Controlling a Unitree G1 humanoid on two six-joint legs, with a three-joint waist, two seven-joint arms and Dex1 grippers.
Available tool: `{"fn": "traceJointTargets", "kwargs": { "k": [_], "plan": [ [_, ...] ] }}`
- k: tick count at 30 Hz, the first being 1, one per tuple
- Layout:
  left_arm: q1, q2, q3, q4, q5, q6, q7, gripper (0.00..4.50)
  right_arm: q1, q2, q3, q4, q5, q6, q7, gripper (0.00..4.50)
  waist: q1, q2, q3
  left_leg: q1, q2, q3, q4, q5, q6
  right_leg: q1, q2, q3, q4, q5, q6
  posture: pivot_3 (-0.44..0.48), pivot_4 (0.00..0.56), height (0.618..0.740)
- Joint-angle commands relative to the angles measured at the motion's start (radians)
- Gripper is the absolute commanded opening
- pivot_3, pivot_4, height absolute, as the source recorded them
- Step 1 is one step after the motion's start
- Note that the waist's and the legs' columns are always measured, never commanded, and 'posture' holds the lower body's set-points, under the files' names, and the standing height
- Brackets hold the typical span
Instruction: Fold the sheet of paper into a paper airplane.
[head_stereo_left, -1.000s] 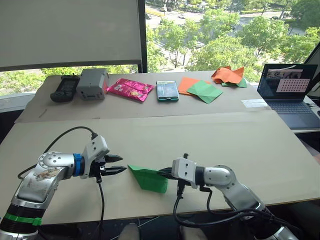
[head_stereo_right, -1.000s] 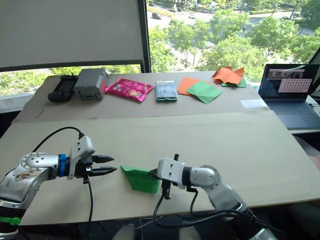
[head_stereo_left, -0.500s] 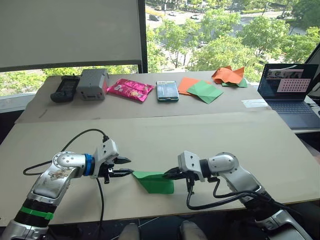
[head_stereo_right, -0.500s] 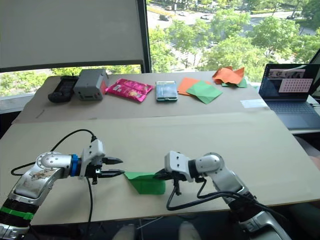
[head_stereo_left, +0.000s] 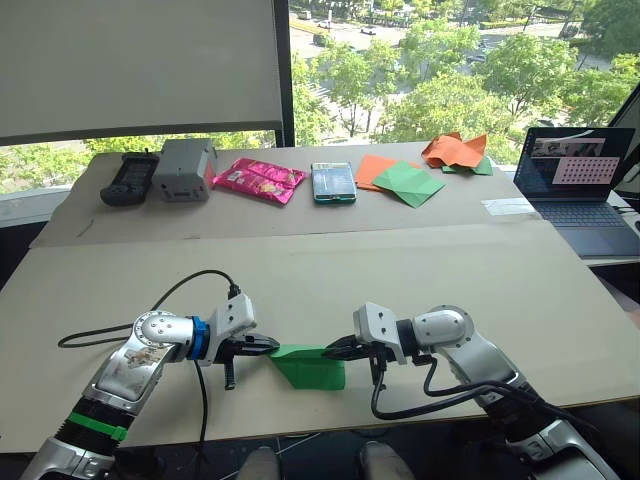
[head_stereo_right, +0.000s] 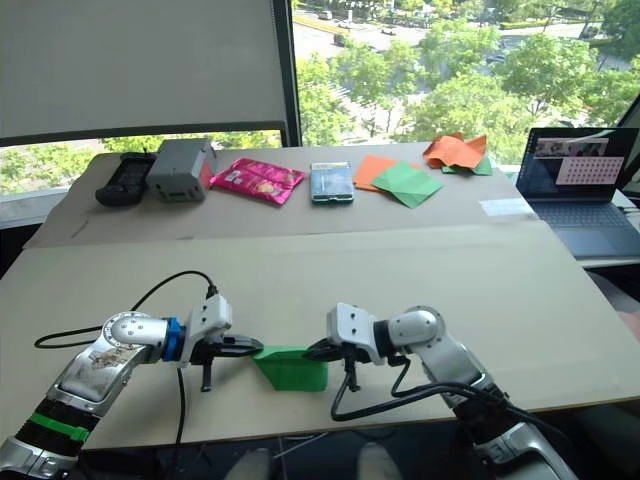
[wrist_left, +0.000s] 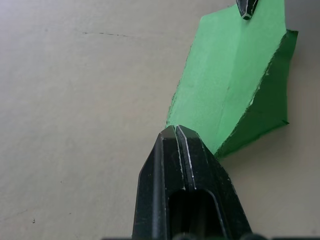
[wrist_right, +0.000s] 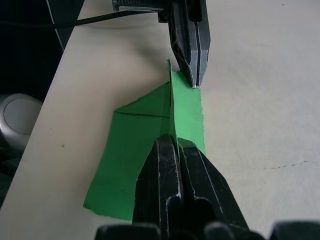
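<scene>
The sheet of paper (head_stereo_left: 310, 368), bright green and folded into a pointed wedge with a raised centre ridge, lies near the table's front edge. My right gripper (head_stereo_left: 335, 351) is shut on that ridge at the wide end; the ridge runs in between its fingers (wrist_right: 172, 140). My left gripper (head_stereo_left: 272, 347) is at the pointed end, fingers together. In the left wrist view its tip (wrist_left: 175, 131) touches the corner of the flat flap (wrist_left: 225, 75). In the right wrist view the left gripper (wrist_right: 195, 82) rests on the flap beside the ridge, not around it.
Along the far side lie a black device (head_stereo_left: 130, 177), a grey box (head_stereo_left: 185, 167), a pink packet (head_stereo_left: 260, 178), a small clear-lidded case, orange and green sheets (head_stereo_left: 400, 180) and crumpled orange paper (head_stereo_left: 455, 150). A laptop (head_stereo_left: 575, 185) stands at the right. The table's front edge (head_stereo_left: 300, 430) is close.
My left gripper has moved right to the paper's pointed end and its fingers have come together. The right gripper has kept its hold and shifted slightly, laying the paper flatter.
</scene>
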Motion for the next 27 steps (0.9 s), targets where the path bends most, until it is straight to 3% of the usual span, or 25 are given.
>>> {"fn": "traceJointTargets", "kwargs": {
  "k": [1,20,27],
  "plan": [
    [-0.007,0.001,-0.018,0.011,0.039,-0.047,0.003,0.01,-0.009,0.011,-0.006,-0.034,-0.001,0.026,-0.017,0.00,0.000,0.000,0.000,0.000,0.000,0.000,0.000,0.000,0.000,0.000,0.000,0.000,0.000,0.000,0.000,0.000,0.150,0.721],
    [0.003,-0.016,-0.032,0.010,0.092,-0.087,0.020,0.01,-0.040,0.089,0.022,0.028,-0.109,0.192,-0.155,0.00,-0.001,0.000,0.000,0.003,0.000,0.000,0.000,0.000,0.000,0.000,0.000,0.000,0.000,0.000,0.000,0.000,0.150,0.721],
    [-0.040,-0.020,0.023,-0.028,0.037,-0.014,0.037,0.01,-0.039,0.098,0.037,0.042,-0.128,0.200,-0.156,0.00,-0.003,0.000,0.000,0.004,0.000,0.000,0.000,0.000,0.000,0.000,0.000,0.000,0.000,0.000,0.000,0.000,0.150,0.721]
  ]
}}
